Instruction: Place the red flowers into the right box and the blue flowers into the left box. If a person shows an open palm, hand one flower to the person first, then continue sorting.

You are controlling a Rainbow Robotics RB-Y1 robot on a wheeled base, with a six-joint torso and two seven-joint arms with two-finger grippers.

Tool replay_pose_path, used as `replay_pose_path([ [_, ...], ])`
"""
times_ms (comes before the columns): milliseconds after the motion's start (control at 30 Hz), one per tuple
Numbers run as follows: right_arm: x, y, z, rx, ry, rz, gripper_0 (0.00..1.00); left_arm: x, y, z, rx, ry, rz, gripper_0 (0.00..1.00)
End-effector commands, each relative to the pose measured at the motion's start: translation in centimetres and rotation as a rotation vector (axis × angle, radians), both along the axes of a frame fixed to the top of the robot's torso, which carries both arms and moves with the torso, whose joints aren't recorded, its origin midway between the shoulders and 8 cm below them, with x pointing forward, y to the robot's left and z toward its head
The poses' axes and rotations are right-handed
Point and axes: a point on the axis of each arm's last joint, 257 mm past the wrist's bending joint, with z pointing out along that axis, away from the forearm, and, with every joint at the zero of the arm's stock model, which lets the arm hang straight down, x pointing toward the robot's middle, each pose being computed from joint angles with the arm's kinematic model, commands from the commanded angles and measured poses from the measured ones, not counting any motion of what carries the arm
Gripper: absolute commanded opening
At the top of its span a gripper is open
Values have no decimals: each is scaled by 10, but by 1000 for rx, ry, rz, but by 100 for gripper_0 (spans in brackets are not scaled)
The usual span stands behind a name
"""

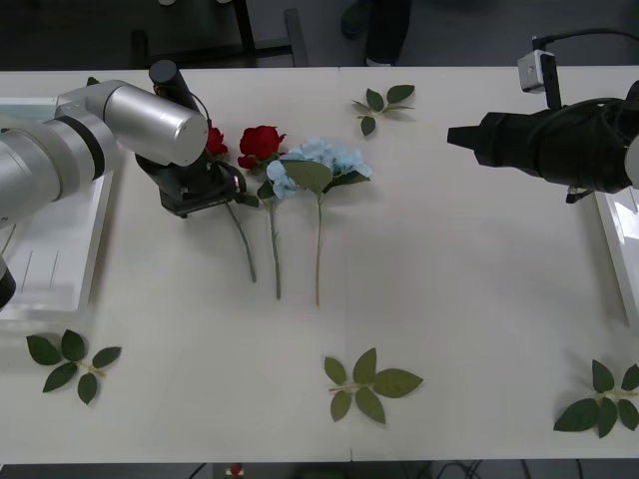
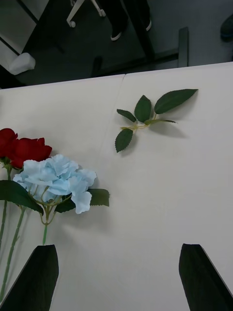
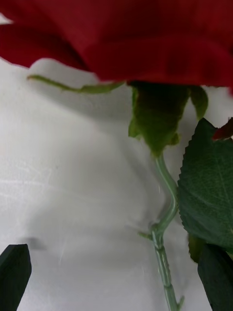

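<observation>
Now the left gripper (image 3: 116, 279) is sitting low over a red rose (image 1: 215, 141), fingers spread wide w/ the stem running between them, nothing clamped. A 2nd rose (image 1: 261, 143) and the blue flower (image 1: 324, 160) are lying just beside it, stems crowding together. The left box (image 1: 60, 289) rim is hugging the table's (image 1: 469, 289) left edge. The right gripper (image 2: 116, 277) is hanging open and empty, well apart, near the right box (image 1: 617, 249) rim; bare tabletop is stretching between.
</observation>
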Motion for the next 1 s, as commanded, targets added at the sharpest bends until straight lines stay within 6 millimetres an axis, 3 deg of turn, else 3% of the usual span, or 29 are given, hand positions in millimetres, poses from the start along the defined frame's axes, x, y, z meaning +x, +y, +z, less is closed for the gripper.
replay_pose_path([
  [33, 2, 6, 26, -5, -59, 17, 72, 5, 7, -13, 59, -40, 2, 100],
  [300, 3, 6, 27, -5, -62, 16, 72, 2, 5, -30, 92, -57, -12, 100],
  [533, 3, 7, 27, -3, -62, 18, 72, 2, 4, -30, 108, -67, -26, 100],
  [567, 2, 6, 26, -5, -61, 17, 72, 3, 4, -30, 110, -69, -30, 86],
  [633, 2, 7, 27, -3, -62, 18, 72, 3, 5, -30, 118, -71, -34, 20],
  [667, 2, 7, 27, -4, -61, 19, 72, 3, 4, -30, 118, -72, -35, 2],
  [1000, 2, 7, 27, -3, -61, 19, 72, 5, 8, -30, 144, -81, -52, 0],
])
